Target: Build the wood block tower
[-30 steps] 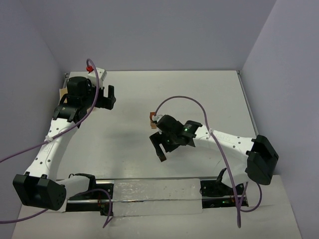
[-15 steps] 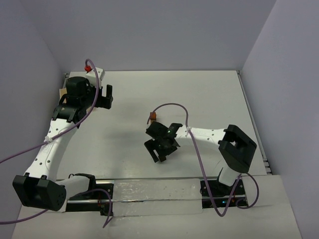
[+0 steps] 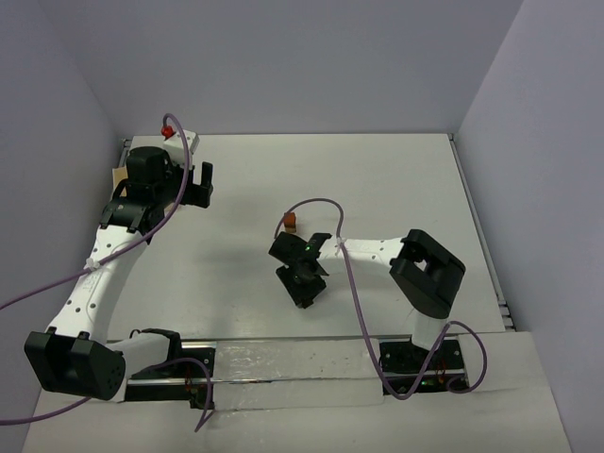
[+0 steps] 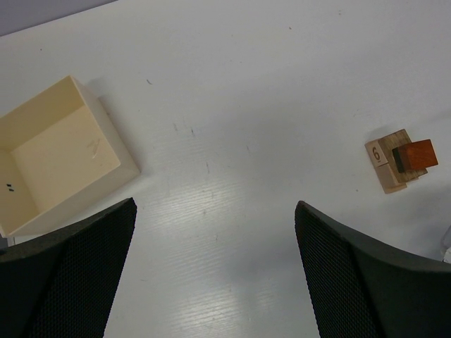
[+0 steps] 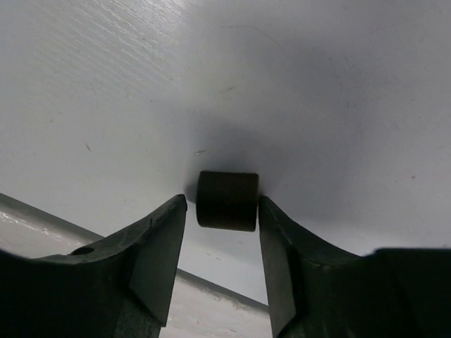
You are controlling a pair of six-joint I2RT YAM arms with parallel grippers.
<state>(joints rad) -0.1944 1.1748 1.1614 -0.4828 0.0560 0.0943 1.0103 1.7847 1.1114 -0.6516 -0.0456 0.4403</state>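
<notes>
**A:** Out at ten o'clock on the table, our left gripper hangs with its jaws spread wide and nothing between them. The one cream box sits just off its left finger.

**B:** Next comes the tower, near the middle. We count at least three wood blocks in it: a tan one marked 6, a dark one and a reddish one on top. More may be hidden beneath.

**A:** At six o'clock from it, one dark block lies alone between the fingers of our right gripper. The jaws stand narrow. The right finger looks to be against the block, with a sliver of gap on the left. We cannot tell whether it is pinched.

**B:** We judge it light, stiff and smooth-faced. We would hold it by opposite flat sides at mid-height, squarely.
</notes>
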